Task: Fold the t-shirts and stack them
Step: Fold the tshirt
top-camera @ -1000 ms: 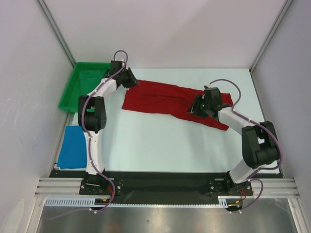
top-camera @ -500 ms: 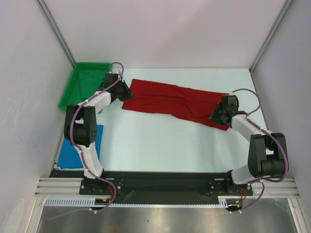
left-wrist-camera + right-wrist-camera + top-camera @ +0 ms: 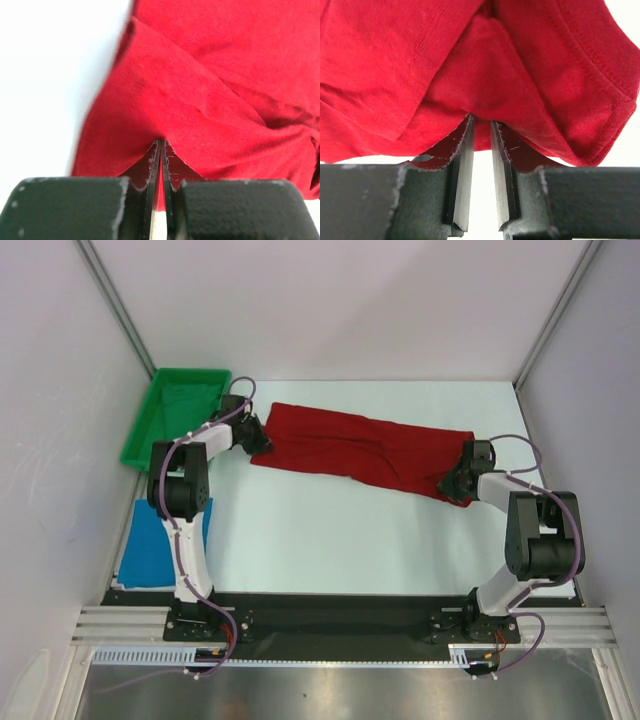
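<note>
The deep red t-shirt [image 3: 350, 452] lies as a long folded band across the white table, left end high, right end lower. My left gripper [image 3: 258, 443] sits at its left end, and in the left wrist view the left gripper [image 3: 161, 145] is shut on a fold of the red t-shirt [image 3: 200, 75]. At the right end my right gripper [image 3: 452, 485] rests low. In the right wrist view the right gripper [image 3: 481, 122] has narrow jaws with the tips part open over the red t-shirt [image 3: 395, 60]. The bright blue t-shirt [image 3: 140, 550] lies folded at the near left, partly behind the left arm.
A green tray [image 3: 170, 415] stands at the far left, just beyond the left gripper. White enclosure walls close in both sides and the back. A black rail [image 3: 330, 605] runs along the near edge between the arm bases.
The right gripper has swung outward from mid-shirt to the right end. Only the left jaws have closed on the red cloth.
</note>
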Motion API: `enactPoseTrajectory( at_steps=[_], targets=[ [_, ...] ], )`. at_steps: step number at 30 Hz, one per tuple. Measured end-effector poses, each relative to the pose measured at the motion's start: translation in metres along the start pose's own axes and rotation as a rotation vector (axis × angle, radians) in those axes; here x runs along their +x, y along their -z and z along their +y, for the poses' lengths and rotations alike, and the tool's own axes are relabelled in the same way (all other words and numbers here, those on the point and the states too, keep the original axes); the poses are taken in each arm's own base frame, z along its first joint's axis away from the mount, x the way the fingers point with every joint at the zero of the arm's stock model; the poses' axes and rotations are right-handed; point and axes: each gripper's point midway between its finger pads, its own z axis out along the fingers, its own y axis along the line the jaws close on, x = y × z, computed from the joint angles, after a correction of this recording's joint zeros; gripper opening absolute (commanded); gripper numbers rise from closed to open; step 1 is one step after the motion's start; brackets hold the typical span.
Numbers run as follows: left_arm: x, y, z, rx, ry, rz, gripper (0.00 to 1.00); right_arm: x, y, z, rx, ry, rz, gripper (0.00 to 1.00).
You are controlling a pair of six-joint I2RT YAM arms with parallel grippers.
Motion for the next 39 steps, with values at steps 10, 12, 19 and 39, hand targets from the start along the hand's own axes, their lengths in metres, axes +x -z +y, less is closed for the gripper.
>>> enactPoseTrajectory(
  at_steps=[10, 12, 19, 39],
  targets=[
    [-0.017, 0.005, 0.02, -0.051, -0.03, 0.025, 0.1, -0.018, -0.006, -0.008, -0.025, -0.125, 0.039, 0.29],
    [-0.016, 0.006, 0.021, -0.055, -0.043, 0.03, 0.11, -0.027, -0.007, -0.014, -0.023, -0.145, 0.029, 0.29],
    [-0.013, 0.008, 0.022, -0.052, -0.078, 0.044, 0.14, -0.049, -0.006, -0.041, 0.036, -0.149, -0.024, 0.37],
    [0.0, 0.158, -0.021, 0.006, -0.15, -0.201, 0.65, -0.045, 0.056, -0.015, -0.092, -0.057, -0.08, 0.7]
  ],
)
